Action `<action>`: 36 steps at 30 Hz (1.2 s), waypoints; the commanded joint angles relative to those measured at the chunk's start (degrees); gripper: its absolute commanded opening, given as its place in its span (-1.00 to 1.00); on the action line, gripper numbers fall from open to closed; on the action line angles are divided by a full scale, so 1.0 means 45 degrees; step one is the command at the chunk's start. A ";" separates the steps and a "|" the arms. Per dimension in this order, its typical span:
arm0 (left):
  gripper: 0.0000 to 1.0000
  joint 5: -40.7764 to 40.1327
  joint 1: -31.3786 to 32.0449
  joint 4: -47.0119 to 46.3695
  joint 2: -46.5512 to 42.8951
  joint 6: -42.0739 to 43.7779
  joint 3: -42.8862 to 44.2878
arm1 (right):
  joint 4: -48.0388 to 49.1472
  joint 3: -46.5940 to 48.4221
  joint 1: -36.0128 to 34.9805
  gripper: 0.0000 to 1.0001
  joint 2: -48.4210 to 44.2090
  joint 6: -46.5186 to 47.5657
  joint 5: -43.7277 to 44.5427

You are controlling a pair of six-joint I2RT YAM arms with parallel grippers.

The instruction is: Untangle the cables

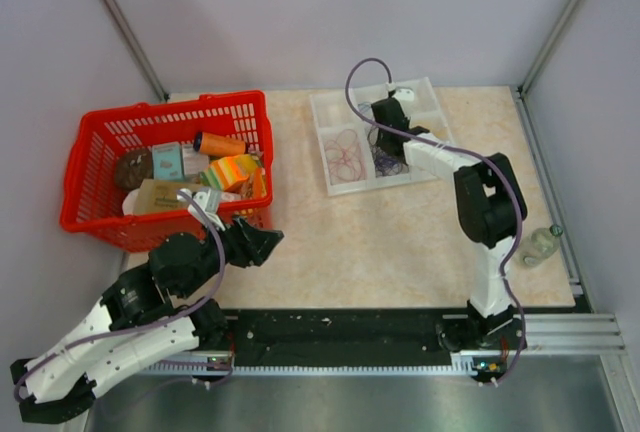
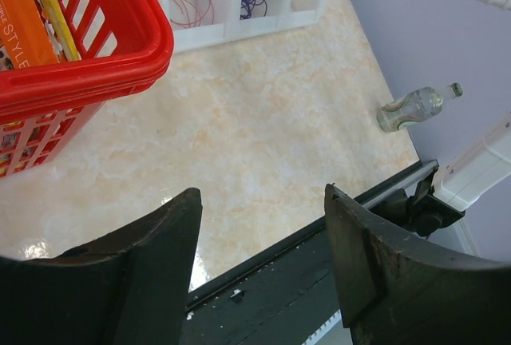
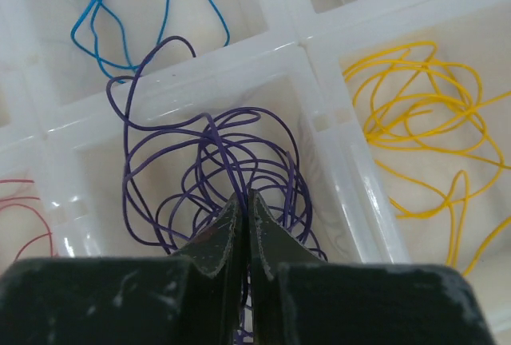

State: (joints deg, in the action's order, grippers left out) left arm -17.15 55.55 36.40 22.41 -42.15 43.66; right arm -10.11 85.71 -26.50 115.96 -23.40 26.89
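Right tool [image 3: 242, 219] pinches purple cables [image 3: 217, 141] looping up-left.

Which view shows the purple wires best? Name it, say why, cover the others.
Right wrist: the purple wires fill the frame, each loop distinct, pinched by the right end effector. Top external shows a dark smudge; left wrist, a small clump at its top edge.

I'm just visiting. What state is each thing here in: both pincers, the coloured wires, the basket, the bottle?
Purple cables: tangled, one loop spilling over a tray divider.
Blue cable: loose in its own compartment.
Yellow cable: loose in its own compartment.
Left pincer: open, holding nothing.
Right pincer: shut on the purple cables.
Red basket: upright, filled with packets.
Bottle: standing upright.
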 commanded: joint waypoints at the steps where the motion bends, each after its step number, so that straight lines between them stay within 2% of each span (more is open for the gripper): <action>1: 0.35 0.0158 -0.0020 -0.0648 0.0370 0.0089 0.0083 | 0.0116 -0.0373 -0.0029 -1.00 -0.0672 -0.0231 0.0976; 3: 0.35 0.0197 -0.0020 -0.0668 0.0643 0.0187 0.0219 | 0.0118 0.0129 0.0049 -1.00 -0.0283 0.0644 0.0685; 7: 0.35 0.0489 -0.0020 -0.0882 0.0995 0.0227 0.0395 | -0.2493 0.2393 0.0069 -0.50 0.0266 0.1274 -0.0056; 8: 0.35 0.0509 -0.0020 -0.0902 0.1015 0.0168 0.0357 | -0.2944 0.2592 0.0030 -0.42 0.0150 0.1254 -0.0291; 12: 0.35 0.0471 -0.0020 -0.1077 0.0957 -0.0028 0.0123 | -0.3280 0.1736 0.0030 -0.08 -0.1585 0.1118 -0.0976; 16: 0.35 0.0548 -0.0020 -0.1117 0.1210 0.0109 0.0336 | -0.3496 0.1752 0.0069 0.31 -0.2098 0.1566 -0.1580; 17: 0.35 0.0568 -0.0020 -0.1078 0.1326 0.0148 0.0414 | -0.3496 0.2044 0.0166 0.33 -0.1943 0.1683 -0.1775; 25: 0.34 0.0842 -0.0020 -0.1371 0.1446 0.0149 0.0474 | -0.3418 0.5422 0.0908 0.36 0.0965 0.2347 -0.4490; 28: 0.34 0.0725 -0.0020 -0.1274 0.1309 0.0090 0.0337 | -0.3282 0.6206 0.0967 0.19 0.1728 0.2776 -0.4590; 34: 0.36 0.0413 -0.0020 -0.0863 0.1444 0.0382 0.0532 | -0.2598 0.6304 0.0967 -0.04 0.2413 0.3773 -0.4473; 36: 0.36 0.0431 -0.0039 -0.0882 0.1581 0.0558 0.0610 | -0.2403 0.6246 0.0967 -0.06 0.2531 0.3852 -0.4356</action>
State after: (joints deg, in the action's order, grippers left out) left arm -14.46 55.55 33.63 28.67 -41.56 44.14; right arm -24.93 111.18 -22.33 126.87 -9.30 7.68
